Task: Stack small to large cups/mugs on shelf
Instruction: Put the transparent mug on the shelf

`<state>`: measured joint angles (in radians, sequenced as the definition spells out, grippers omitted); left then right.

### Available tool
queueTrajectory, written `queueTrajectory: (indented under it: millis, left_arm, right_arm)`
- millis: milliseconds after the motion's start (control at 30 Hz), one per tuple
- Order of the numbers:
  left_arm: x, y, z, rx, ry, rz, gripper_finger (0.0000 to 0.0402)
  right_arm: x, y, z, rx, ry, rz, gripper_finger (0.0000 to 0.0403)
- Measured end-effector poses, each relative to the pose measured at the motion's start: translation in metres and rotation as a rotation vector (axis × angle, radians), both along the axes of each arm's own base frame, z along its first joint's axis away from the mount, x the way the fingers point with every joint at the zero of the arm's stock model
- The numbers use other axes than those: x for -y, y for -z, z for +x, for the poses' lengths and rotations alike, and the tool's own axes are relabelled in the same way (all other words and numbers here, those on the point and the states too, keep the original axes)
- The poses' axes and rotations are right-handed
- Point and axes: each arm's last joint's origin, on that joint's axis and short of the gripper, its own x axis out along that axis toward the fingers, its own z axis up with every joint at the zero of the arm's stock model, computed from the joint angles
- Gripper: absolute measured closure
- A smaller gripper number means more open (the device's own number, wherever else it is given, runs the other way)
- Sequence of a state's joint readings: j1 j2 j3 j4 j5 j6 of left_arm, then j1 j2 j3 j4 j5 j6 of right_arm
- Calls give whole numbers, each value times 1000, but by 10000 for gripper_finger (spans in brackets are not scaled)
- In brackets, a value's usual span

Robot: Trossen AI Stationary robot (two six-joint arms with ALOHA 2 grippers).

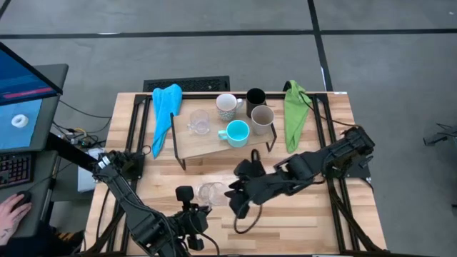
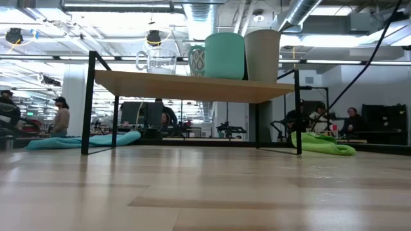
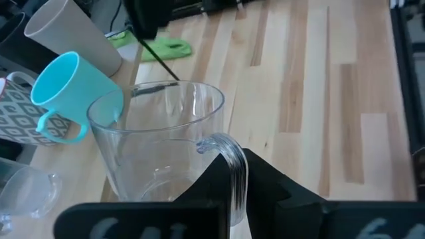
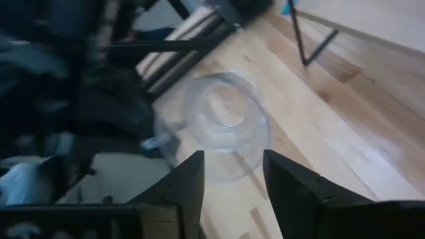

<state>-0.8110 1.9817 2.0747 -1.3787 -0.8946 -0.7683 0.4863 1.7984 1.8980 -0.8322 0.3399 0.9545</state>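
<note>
One clear glass (image 1: 210, 192) remains off the shelf (image 1: 214, 139), at the near worktop (image 1: 307, 214), its handle clamped in the left hand (image 1: 191, 208). The right hand (image 1: 234, 200), fingers apart, hovers just beside it. Farther off, five cups crowd the shelf. Next, I judge, comes closing the right hand.

1. You have two clear glasses: one on the shelf (image 1: 223, 141) at (image 1: 199, 122), one off it at (image 1: 210, 193).
2. Four mugs: white (image 1: 227, 106), black (image 1: 255, 99), beige-grey (image 1: 262, 118), turquoise (image 1: 236, 133).
3. Two cloths: blue (image 1: 165, 113), green (image 1: 294, 113).
4. Two grippers: left (image 1: 188, 202), right (image 1: 237, 194).
</note>
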Motion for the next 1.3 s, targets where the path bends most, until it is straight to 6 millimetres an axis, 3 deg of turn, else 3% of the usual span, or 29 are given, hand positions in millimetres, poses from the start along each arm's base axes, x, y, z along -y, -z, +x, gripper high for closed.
queueTrajectory:
  millis: [200, 467, 733, 967, 1300]
  left_arm:
    - [1, -26, -2, 97, -3, -47, 394]
    - [17, -95, -14, 395, 89, -215, 391]
    - [32, -144, -27, 630, 277, -285, 390]
    - [49, -167, -40, 761, 496, -255, 390]
    - [69, -182, -58, 919, 981, -119, 389]
  right_arm:
    - [-6, -34, -35, 87, -78, 10, 228]
    - [-26, -74, -100, 230, -174, -24, 242]
    - [-46, -92, -152, 349, -171, -95, 253]
    - [-60, -93, -173, 389, -165, -132, 257]
    - [-68, -92, -180, 398, -163, -135, 261]
